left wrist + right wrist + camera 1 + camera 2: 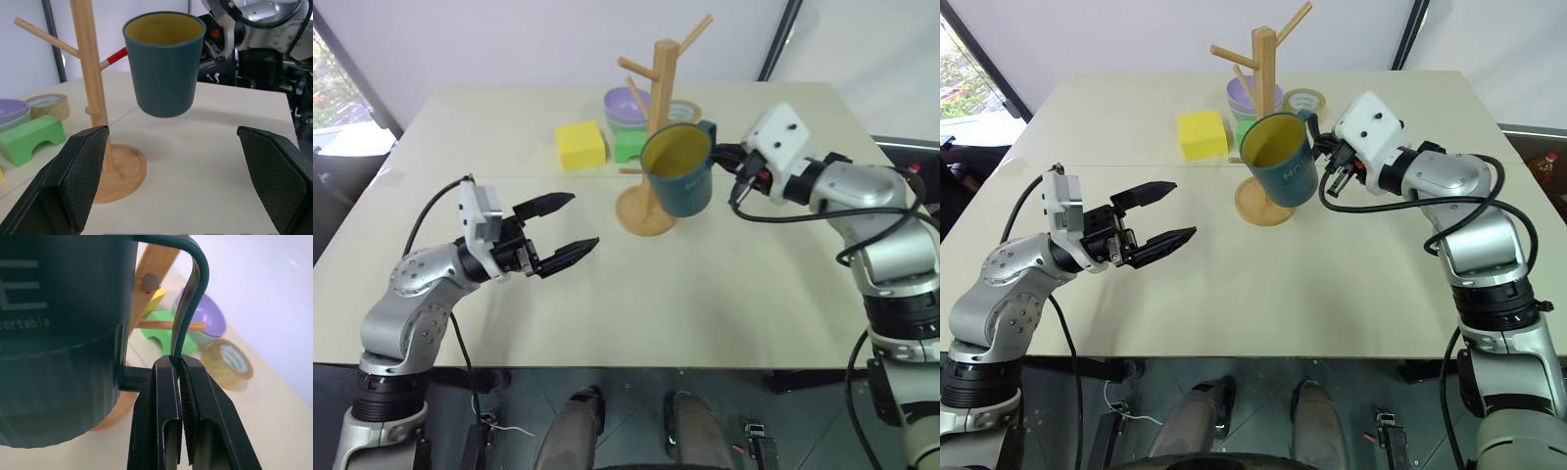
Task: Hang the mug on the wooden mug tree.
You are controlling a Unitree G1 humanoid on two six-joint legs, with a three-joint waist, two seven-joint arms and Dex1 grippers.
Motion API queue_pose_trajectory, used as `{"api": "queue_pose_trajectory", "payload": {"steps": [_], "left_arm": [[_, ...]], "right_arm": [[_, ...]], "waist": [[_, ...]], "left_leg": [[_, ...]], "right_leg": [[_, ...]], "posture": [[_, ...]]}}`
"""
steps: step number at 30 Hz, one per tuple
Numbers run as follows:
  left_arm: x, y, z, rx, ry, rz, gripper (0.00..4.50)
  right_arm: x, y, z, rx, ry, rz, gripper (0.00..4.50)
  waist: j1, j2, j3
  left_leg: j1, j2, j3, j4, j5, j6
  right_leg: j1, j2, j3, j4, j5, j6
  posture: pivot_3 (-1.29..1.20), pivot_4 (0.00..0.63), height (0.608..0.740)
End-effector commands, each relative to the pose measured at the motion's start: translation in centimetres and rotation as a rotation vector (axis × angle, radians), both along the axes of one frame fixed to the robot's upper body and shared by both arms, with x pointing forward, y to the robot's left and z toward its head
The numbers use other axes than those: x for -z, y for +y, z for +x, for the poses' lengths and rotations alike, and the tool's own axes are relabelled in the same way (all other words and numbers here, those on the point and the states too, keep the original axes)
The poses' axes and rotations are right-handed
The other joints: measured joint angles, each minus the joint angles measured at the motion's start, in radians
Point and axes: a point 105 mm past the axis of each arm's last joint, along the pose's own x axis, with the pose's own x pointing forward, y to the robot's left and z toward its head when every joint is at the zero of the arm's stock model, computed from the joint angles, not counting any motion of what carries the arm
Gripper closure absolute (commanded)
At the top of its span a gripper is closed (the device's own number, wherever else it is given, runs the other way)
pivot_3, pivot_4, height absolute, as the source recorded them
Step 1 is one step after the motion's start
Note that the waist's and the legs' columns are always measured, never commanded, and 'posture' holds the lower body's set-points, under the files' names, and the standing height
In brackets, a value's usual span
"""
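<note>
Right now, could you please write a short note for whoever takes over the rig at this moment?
Right gripper: shut on the mug by its handle, holding it in the air beside the wooden mug tree.
Left gripper: open, empty, above the table.
Done: mug picked up and brought to the tree.
Left: slip the handle over a peg, release, withdraw.
Behind the tree: lilac bowl, tape roll, yellow block, green block.

The mug (678,172) is dark teal-blue with a yellowish inside; the mug tree (658,108) light wood; block (579,145) yellow; bowl (626,104) lilac.
</note>
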Motion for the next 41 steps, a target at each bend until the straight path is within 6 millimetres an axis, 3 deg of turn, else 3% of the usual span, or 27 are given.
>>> {"api": "queue_pose_trajectory", "payload": {"steps": [1, 5, 11, 14, 19, 23, 26, 28, 30, 35, 38, 41], "left_arm": [[-1.2, -0.1, -0.5, 0.007, -0.052, 0.001, 0.0], [-1.2, -0.2, -0.5, 0.006, -0.053, 0.0, 0.0], [-1.1, -0.3, -0.5, 0.002, -0.053, 0.0, 0.0], [-1.1, -0.2, -0.5, -0.003, -0.053, 0.0, 0.0], [-0.9, 0.1, -0.1, -0.029, -0.043, -0.003, 0.0], [0.2, 1.5, 1.0, -0.142, 0.005, -0.017, 0.0], [2.4, 3.9, 2.7, -0.344, 0.059, -0.034, 0.0], [3.6, 4.6, 3.1, -0.416, 0.071, -0.018, 0.0], [5.9, 6.4, 3.6, -0.549, 0.115, -0.028, 0.0], [9.6, 9.3, 3.7, -0.761, 0.175, -0.01, 0.0], [10.5, 9.9, 3.2, -0.805, 0.181, 0.007, 0.0], [10.5, 10.3, 2.9, -0.823, 0.182, 0.006, 0.0]], "right_arm": [[-1.5, 0.9, 0.3, -0.018, -0.049, -0.019, 4.47], [-1.5, 1.6, 1.5, 0.007, -0.042, -0.015, 4.47], [-1.0, 2.5, 1.6, -0.012, -0.037, -0.023, 4.47], [-1.1, 2.4, 1.7, -0.005, -0.045, -0.029, 3.48], [-1.6, 0.8, 1.8, 0.058, -0.101, -0.032, 0.87], [-1.2, -2.8, 1.4, 0.154, -0.121, 0.064, 0.87], [0.7, -5.4, 0.7, 0.225, -0.094, 0.268, 0.87], [1.9, -5.8, 0.3, 0.235, -0.077, 0.347, 0.87], [5.4, -5.9, -0.5, 0.248, -0.015, 0.429, 0.87], [10.4, -6.0, -1.3, 0.302, 0.055, 0.531, 0.87], [11.8, -6.0, -1.5, 0.318, 0.069, 0.571, 0.87], [12.0, -6.0, -1.4, 0.309, 0.067, 0.606, 0.87]], "waist": [[-0.002, 0.0, 0.0], [-0.012, 0.0, 0.0], [-0.016, 0.0, 0.0], [-0.017, 0.0, 0.0], [-0.017, 0.0, 0.0], [-0.011, 0.0, 0.0], [-0.011, -0.001, -0.001], [-0.016, -0.001, -0.001], [-0.019, -0.001, -0.001], [-0.018, -0.001, -0.001], [-0.016, -0.001, -0.001], [-0.015, -0.001, -0.001]], "left_leg": [[0.0, 0.0, 0.0, 0.0, 0.0, 0.0], [0.0, 0.0, 0.0, 0.0, 0.0, 0.0], [0.0, 0.0, 0.0, 0.0, 0.0, 0.0], [0.0, 0.0, 0.0, 0.0, 0.0, 0.0], [0.001, 0.0, 0.0, 0.0, 0.0, 0.0], [0.0, -0.001, -0.001, 0.0, 0.0, 0.0], [0.001, -0.001, -0.001, 0.0, 0.0, 0.0], [0.002, -0.001, 0.0, 0.0, 0.0, 0.0], [0.002, 0.0, 0.001, 0.0, 0.0, 0.0], [0.008, 0.001, 0.0, -0.001, 0.0, 0.0], [0.008, 0.001, 0.0, 0.0, 0.0, 0.0], [0.008, 0.001, 0.0, 0.0, 0.0, -0.001]], "right_leg": [[0.0, 0.0, 0.0, 0.0, 0.0, 0.0], [0.0, 0.0, 0.0, 0.0, 0.0, 0.0], [0.0, 0.0, 0.0, 0.001, 0.001, 0.001], [0.0, 0.001, 0.0, 0.001, 0.001, 0.001], [0.0, 0.001, 0.0, 0.002, 0.0, 0.0], [0.0, 0.0, 0.0, 0.001, 0.001, 0.001], [0.002, 0.0, 0.0, 0.001, 0.001, 0.002], [0.001, 0.001, 0.001, 0.002, 0.002, 0.003], [0.0, 0.001, 0.001, 0.004, 0.002, 0.003], [0.004, 0.002, 0.002, 0.005, 0.0, -0.001], [0.004, 0.002, 0.002, 0.005, 0.001, -0.002], [0.005, 0.002, 0.003, 0.004, 0.001, -0.002]], "posture": [[0.0, 0.15, 0.74], [0.0, 0.15, 0.74], [0.0, 0.15, 0.74], [0.0, 0.15, 0.74], [0.0, 0.15, 0.74], [0.0, 0.15, 0.74], [0.0, 0.15, 0.74], [0.0, 0.15, 0.74], [0.0, 0.15, 0.74], [0.0, 0.15, 0.74], [0.0, 0.15, 0.74], [0.0, 0.15, 0.74]]}}
